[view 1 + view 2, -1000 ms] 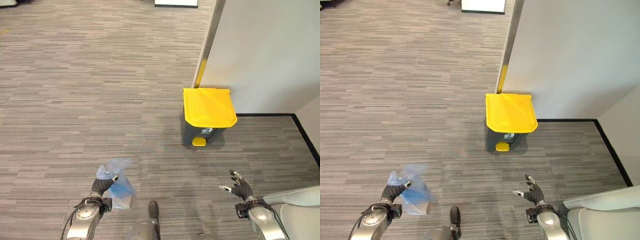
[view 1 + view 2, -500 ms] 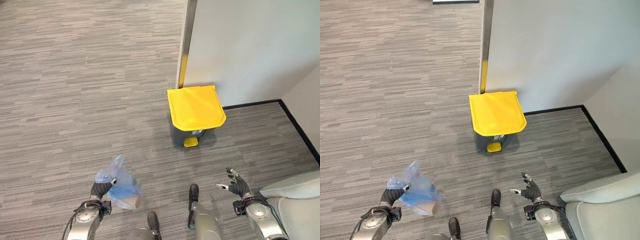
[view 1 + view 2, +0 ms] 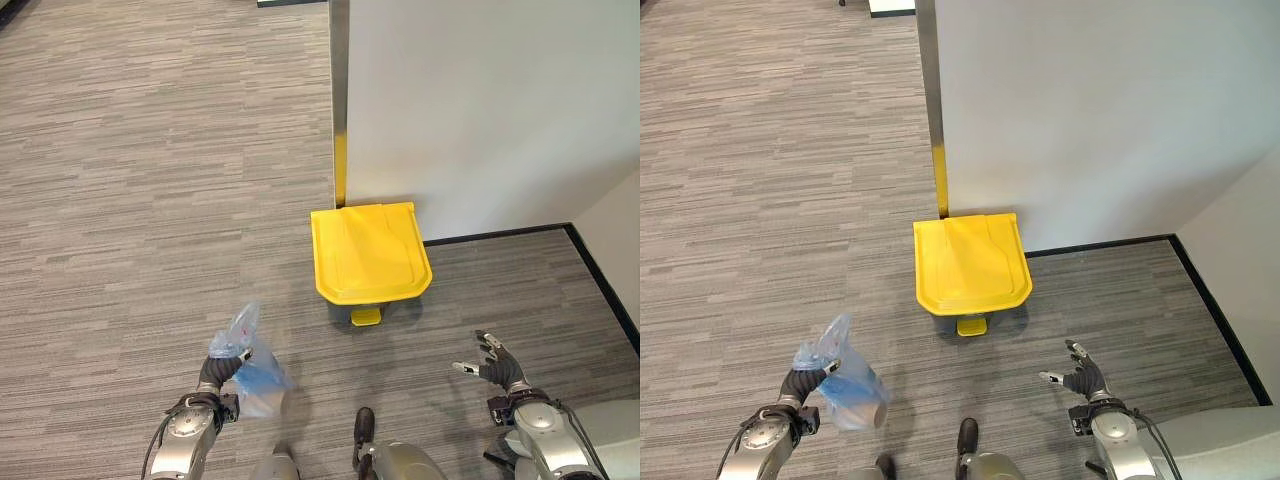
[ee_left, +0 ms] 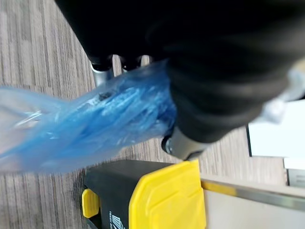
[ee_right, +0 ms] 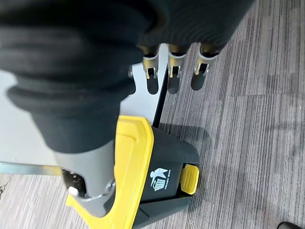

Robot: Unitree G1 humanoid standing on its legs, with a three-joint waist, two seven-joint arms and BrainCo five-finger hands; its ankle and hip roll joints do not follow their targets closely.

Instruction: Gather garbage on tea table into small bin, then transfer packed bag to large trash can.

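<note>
The left hand (image 3: 213, 373) is low at the left of the head views, fingers curled round the gathered neck of a blue translucent bag (image 3: 252, 372), which hangs beside the hand above the grey carpet floor (image 3: 120, 200), clear of it. The bag's loose top sticks up past the fingers; its lower part is fuller, and a pale item shows through the plastic, but it cannot be identified. In the left wrist view the bunched blue plastic (image 4: 90, 124) passes between the dark cover and the fingers, which confirms the grasp. The right hand (image 3: 1080, 378) is low at the right, fingers straight and spread, holding nothing and touching nothing; its wrist view shows the dark-tipped fingers (image 5: 173, 78) extended in a row over the carpet. The large trash can (image 3: 370, 255), dark grey with a yellow lid and a yellow foot pedal (image 3: 366, 316), stands on the carpet ahead of the robot, its back close against a pale wall (image 3: 480, 110) at the wall's outer corner, where a metal strip (image 3: 340, 100) with a yellow lower section runs up the edge. The lid is closed. The bag is well apart from the can, on the pedal side and off to the can's left. A black baseboard (image 3: 500, 236) follows the foot of the wall to the right of the can. A pale rounded object (image 3: 1220, 445) shows at the lower right corner of the right eye view; what it is cannot be told.
</note>
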